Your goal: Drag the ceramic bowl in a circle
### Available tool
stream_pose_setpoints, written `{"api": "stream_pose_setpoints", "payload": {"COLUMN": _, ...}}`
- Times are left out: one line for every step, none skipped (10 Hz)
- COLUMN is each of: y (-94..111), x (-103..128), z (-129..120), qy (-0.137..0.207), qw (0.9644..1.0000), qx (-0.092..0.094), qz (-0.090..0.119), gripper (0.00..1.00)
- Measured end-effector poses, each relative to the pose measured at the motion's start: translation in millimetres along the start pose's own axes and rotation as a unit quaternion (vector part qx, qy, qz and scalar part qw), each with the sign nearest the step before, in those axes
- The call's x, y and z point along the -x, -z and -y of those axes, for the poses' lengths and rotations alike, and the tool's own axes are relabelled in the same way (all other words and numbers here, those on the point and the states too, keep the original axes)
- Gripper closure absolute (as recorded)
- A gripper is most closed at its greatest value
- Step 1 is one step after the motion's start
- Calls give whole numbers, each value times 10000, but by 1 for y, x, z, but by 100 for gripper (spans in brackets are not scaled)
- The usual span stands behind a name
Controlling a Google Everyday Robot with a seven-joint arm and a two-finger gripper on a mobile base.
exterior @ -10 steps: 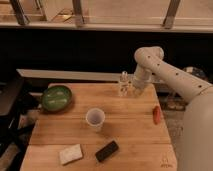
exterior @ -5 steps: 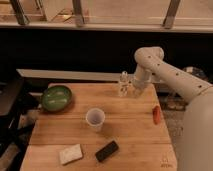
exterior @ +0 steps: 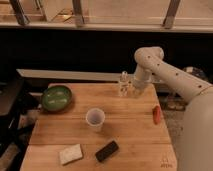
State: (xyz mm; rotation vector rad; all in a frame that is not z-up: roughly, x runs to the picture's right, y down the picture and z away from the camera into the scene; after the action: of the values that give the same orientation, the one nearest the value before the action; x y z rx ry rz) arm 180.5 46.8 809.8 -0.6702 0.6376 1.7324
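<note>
Table (exterior: 131,127) with ceramic bowl (exterior: 56,97), cup (exterior: 95,119); claw (exterior: 123,90) above

The desk (exterior: 131,134) carries six loose things, one of each kind: one ceramic bowl (exterior: 56,97), green; one white cup (exterior: 95,119); one pale squarish block (exterior: 70,154); one dark flat block (exterior: 107,150); one small orange-red piece (exterior: 157,114); one clear bottle. One arm (exterior: 165,75) reaches in, its one hand (exterior: 124,86) over the desk's far edge.

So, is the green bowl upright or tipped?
Upright: the round green ceramic bowl sits mouth up. The pincer hangs apart, over the far edge of the wooden table.
</note>
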Motion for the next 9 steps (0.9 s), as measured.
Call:
{"api": "stream_pose_setpoints", "payload": {"y": 0, "x": 0, "z": 0, "qy": 1, "qw": 10000, "qx": 0, "qz": 0, "gripper": 96}}
{"api": "stream_pose_setpoints", "payload": {"y": 0, "x": 0, "z": 0, "qy": 1, "qw": 10000, "qx": 0, "qz": 0, "gripper": 96}}
{"api": "stream_pose_setpoints", "payload": {"y": 0, "x": 0, "z": 0, "qy": 1, "qw": 10000, "qx": 0, "qz": 0, "gripper": 96}}
{"api": "stream_pose_setpoints", "payload": {"y": 0, "x": 0, "z": 0, "qy": 1, "qw": 10000, "qx": 0, "qz": 0, "gripper": 96}}
{"api": "stream_pose_setpoints", "payload": {"y": 0, "x": 0, "z": 0, "qy": 0, "qw": 10000, "qx": 0, "qz": 0, "gripper": 96}}
{"api": "stream_pose_setpoints", "payload": {"y": 0, "x": 0, "z": 0, "qy": 1, "qw": 10000, "qx": 0, "qz": 0, "gripper": 96}}
{"api": "stream_pose_setpoints", "payload": {"y": 0, "x": 0, "z": 0, "qy": 2, "qw": 10000, "qx": 2, "qz": 0, "gripper": 96}}
{"api": "stream_pose_setpoints", "payload": {"y": 1, "x": 0, "z": -2, "qy": -2, "qw": 10000, "qx": 61, "qz": -12, "gripper": 96}}
{"api": "stream_pose_setpoints", "payload": {"y": 1, "x": 1, "z": -11, "qy": 22, "qw": 9997, "qx": 252, "qz": -3, "gripper": 99}}
